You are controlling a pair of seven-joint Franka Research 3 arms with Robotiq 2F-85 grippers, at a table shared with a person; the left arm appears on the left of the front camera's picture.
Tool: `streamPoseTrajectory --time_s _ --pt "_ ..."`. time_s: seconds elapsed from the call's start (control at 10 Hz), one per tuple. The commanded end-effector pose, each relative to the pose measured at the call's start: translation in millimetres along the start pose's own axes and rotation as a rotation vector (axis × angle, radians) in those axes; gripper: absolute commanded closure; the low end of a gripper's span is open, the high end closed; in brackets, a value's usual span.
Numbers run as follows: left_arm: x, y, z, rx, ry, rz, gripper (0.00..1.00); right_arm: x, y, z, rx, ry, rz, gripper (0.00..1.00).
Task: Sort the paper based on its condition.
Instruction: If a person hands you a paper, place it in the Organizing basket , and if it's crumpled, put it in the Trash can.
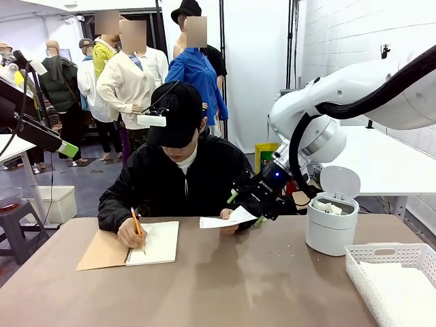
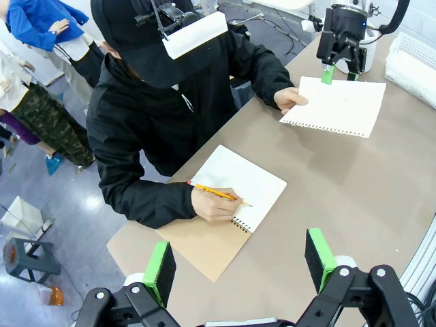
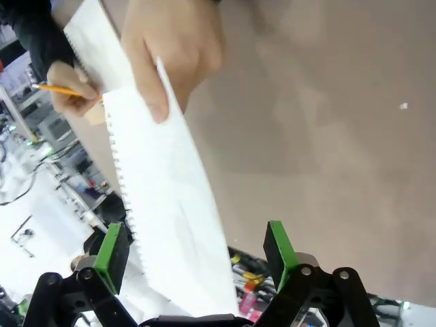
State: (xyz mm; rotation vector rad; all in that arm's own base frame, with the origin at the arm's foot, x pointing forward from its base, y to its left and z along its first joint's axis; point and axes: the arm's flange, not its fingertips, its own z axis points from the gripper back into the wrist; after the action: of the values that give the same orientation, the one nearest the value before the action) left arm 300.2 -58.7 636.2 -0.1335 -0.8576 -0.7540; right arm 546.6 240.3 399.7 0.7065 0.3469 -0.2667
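I've got the right gripper [image 1: 246,208] spread wide around the smooth unlined sheet [image 2: 337,105], a pad on either side of its edge, not pinching. The person's hand [image 2: 289,100] holds that sheet well above the table [image 1: 272,286], near the middle of its far edge. My left gripper [image 2: 240,262] hangs wide open, high above the notebook [image 2: 238,187].

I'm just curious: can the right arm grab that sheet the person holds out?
Probably yes: the right gripper stands open with the sheet between its fingers; nothing blocks it.
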Motion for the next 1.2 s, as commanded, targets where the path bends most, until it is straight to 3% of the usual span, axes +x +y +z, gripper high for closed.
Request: streamPoseTrajectory --time_s 0.0,0.1,0.2,0.6,0.7,1.1 --pt "0 0 0 0.005 0.004 0.002 0.00 0 5 -5 0.095 0.058 -0.068 0.00" --pt "0 0 0 0.005 0.004 0.002 0.00 3 0 -12 0.128 0.062 -0.094 0.00" --pt "0 0 0 0.005 0.004 0.002 0.00 4 -4 -18 0.183 0.045 -0.041 0.09" --pt "0 0 0 0.005 0.004 0.002 0.00 8 -8 -18 0.170 0.067 -0.076 0.85" --pt "0 0 0 0.005 0.004 0.002 0.00 7 -8 -18 0.173 0.070 -0.073 1.00" --pt "0 0 0 0.005 0.004 0.002 0.00 5 -8 -16 0.176 0.083 -0.062 1.00"
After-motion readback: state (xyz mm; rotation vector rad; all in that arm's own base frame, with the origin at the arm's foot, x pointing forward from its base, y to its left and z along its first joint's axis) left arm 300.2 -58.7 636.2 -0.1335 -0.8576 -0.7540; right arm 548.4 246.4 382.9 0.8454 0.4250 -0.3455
